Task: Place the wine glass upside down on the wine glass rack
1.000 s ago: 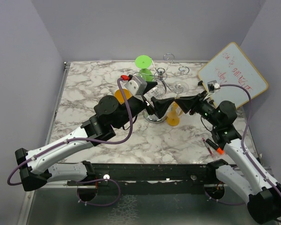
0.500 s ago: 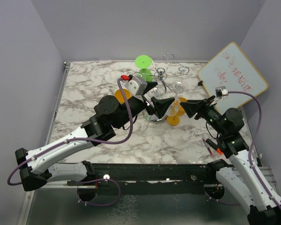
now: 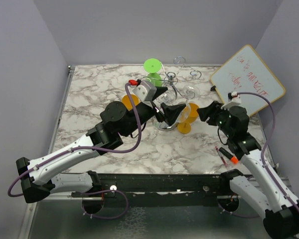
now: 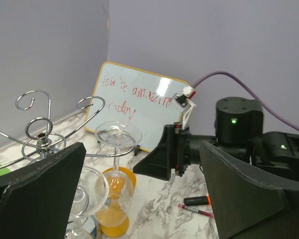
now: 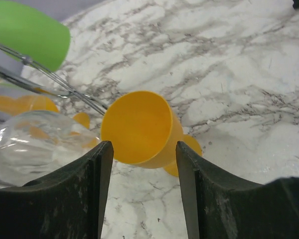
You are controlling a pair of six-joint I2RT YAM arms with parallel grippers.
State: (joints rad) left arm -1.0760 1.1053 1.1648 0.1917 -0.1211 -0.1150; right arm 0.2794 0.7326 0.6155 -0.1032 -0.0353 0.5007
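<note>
**Top view, with both wrist views.** The wine glass rack point(image 3: 171, 77) stands on the marble table point(image 3: 89, 89), a little toward 12 o'clock from the table's centre. Its curled hooks are on top and its round base sits below them.

- **Wine glass:** The clear wine glass point(image 4: 118, 133) hangs upside down on the rack arm at 3 o'clock from the pole. Its foot rests on the wire and its stem points down. Seen from your left wrist, its bowl is hard to separate from the glass behind it.
- **Left gripper:** Your left gripper point(image 3: 174, 98) is released, with its jaws spread wide. It sits close to the pole and grasps nothing.
- **Right gripper:** Your right gripper point(image 3: 201, 114) is at 4 o'clock from the pole. It is also released and nothing is between its fingers.
- **Yellow glass:** Your right wrist view looks past those fingers into the mouth of a yellow glass point(image 5: 139, 127). This glass is near the rack base, at 3 o'clock from it, and clear of the gripper.
- **Other glasses:** A green glass point(image 3: 152, 65) is at 11 o'clock from the pole with its foot facing up. An orange glass point(image 3: 130, 102) is at 9 o'clock, partly hidden by your left arm.
- **Table edge:** A whiteboard point(image 3: 249, 82) leans at the table's 3 o'clock edge. A marker with an orange cap point(image 3: 232, 159) lies at 4 o'clock.
</note>
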